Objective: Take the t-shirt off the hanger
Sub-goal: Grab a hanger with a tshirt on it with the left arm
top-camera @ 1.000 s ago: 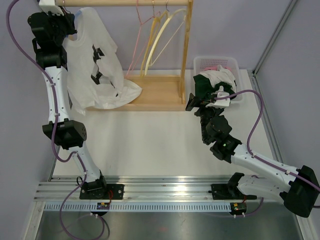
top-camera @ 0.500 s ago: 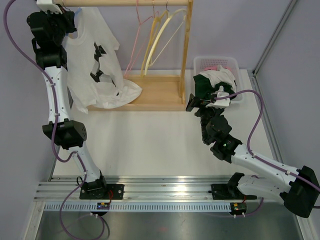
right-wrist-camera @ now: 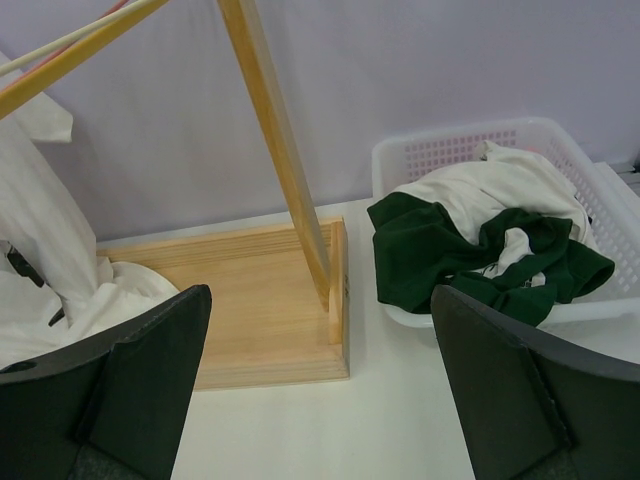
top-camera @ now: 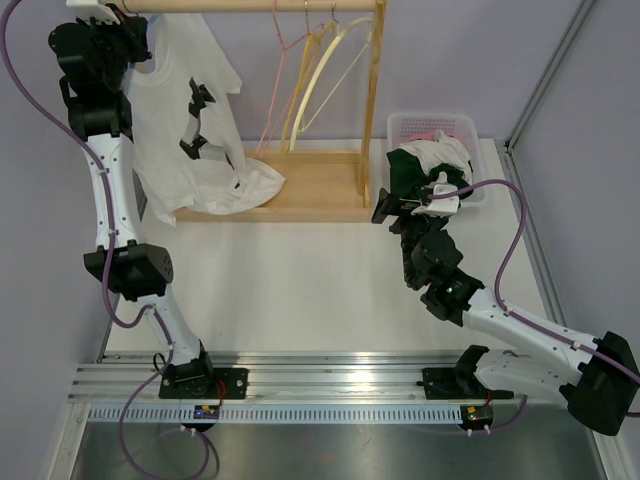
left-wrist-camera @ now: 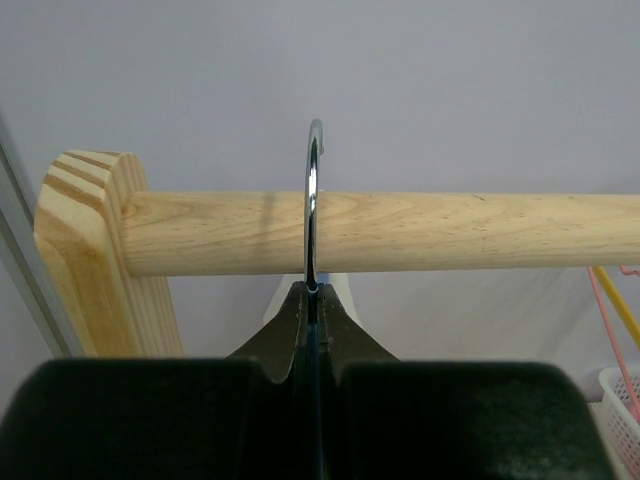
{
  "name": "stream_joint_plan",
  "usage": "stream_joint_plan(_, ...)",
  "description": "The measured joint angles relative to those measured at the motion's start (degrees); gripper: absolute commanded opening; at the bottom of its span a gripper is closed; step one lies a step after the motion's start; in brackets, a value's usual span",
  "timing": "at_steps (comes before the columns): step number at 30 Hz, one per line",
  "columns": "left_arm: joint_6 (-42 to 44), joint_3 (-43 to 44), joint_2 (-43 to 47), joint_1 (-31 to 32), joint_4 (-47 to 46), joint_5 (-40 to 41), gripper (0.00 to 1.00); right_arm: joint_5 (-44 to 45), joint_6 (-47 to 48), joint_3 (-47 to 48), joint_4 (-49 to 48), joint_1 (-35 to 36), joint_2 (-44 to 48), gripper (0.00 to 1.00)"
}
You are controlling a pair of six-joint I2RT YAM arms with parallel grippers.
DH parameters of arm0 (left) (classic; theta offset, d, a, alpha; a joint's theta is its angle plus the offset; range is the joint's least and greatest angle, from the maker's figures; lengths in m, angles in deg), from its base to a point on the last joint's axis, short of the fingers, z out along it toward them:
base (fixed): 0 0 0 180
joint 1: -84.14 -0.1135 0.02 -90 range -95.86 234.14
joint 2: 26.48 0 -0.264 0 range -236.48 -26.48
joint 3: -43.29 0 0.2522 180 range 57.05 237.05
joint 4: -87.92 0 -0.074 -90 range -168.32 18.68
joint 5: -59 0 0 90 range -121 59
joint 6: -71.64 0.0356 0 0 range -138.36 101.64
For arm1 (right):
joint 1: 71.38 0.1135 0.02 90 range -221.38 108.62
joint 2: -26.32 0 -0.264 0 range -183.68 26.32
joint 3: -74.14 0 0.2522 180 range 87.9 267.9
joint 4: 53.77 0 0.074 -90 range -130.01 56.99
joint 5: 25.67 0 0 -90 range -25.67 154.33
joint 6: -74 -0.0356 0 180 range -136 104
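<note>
Up in the top left corner of the overhead view, the left gripper (top-camera: 120,18) sits high by the wooden rod (top-camera: 250,5) of the clothes rack. Its own camera shows its black fingers (left-wrist-camera: 280,338) pressed together, pinching the thin metal hanger hook (left-wrist-camera: 314,200). The hook crosses in front of the rod, and its curved top pokes up above it. I cannot tell if hook and rod touch.

Just to the right of that arm hangs the white t-shirt (top-camera: 165,130) with black marks on it. It droops down from the top left, and its bottom end lies crumpled on the wooden base (top-camera: 310,190) of the rack.

Further right, a pink hanger (top-camera: 274,90) and some pale yellow hangers (top-camera: 318,80) hang bare from the rod, next to the wooden post (top-camera: 372,100).

Over at the right, a white basket (top-camera: 400,122) sits on the table, just beside the rack's base. Green and white clothes (right-wrist-camera: 440,250) are piled inside it.

Below the basket in the frame is the right gripper (top-camera: 415,203). Its fingers are spread wide apart and hold nothing.
</note>
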Motion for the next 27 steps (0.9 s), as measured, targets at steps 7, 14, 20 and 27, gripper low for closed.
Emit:
stream_joint_plan(7, -1.42, -2.19, 2.12, 0.0, -1.95, -0.35, 0.0, -0.37, -0.02, 0.04, 0.79, -0.02, -0.22, 0.99)
stream_joint_plan(14, -2.08, -10.27, 9.46, 0.17, -3.54, -2.21, 0.0, -1.33, -0.02, 0.35, 1.44, -0.04, -1.25, 0.99)
stream_joint_plan(20, -1.62, -18.25, 16.31, 0.24, -3.89, -3.67, 0.0, -1.49, -0.07, 0.52, 2.69, -0.04, -1.31, 0.99)
stream_joint_plan(27, 0.17, -35.63, 27.17, 0.33, -6.49, -5.27, 0.0, -2.27, -0.09, 1.11, 3.02, -0.04, -1.31, 0.99)
